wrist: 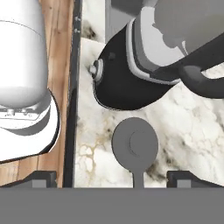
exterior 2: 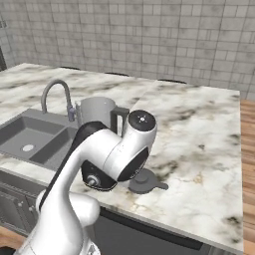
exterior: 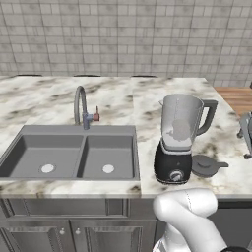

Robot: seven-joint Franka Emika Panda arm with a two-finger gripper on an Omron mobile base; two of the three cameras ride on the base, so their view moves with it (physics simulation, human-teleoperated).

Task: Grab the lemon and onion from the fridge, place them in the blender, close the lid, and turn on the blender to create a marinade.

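The blender point(exterior: 179, 142) stands on the marble counter right of the sink, its clear jar point(exterior: 181, 120) uncovered on the black base point(wrist: 118, 83) with a silver knob point(wrist: 94, 70). The dark grey lid point(exterior: 205, 165) lies flat on the counter just right of the base, also seen as lid point(exterior 2: 143, 182) and lid point(wrist: 134, 143). My gripper point(wrist: 114, 178) hovers above the lid, open, its fingertips point(wrist: 41, 177) spread wide with nothing held. In the right base view my arm hides most of the blender point(exterior 2: 97, 112). Food shows inside the jar; the fridge is out of view.
A double grey sink point(exterior: 74, 155) with a curved faucet point(exterior: 81, 106) lies left of the blender. My gripper shows at the right edge of the left base view. The counter's front edge point(wrist: 72, 131) runs close to the lid, with wooden floor beyond it.
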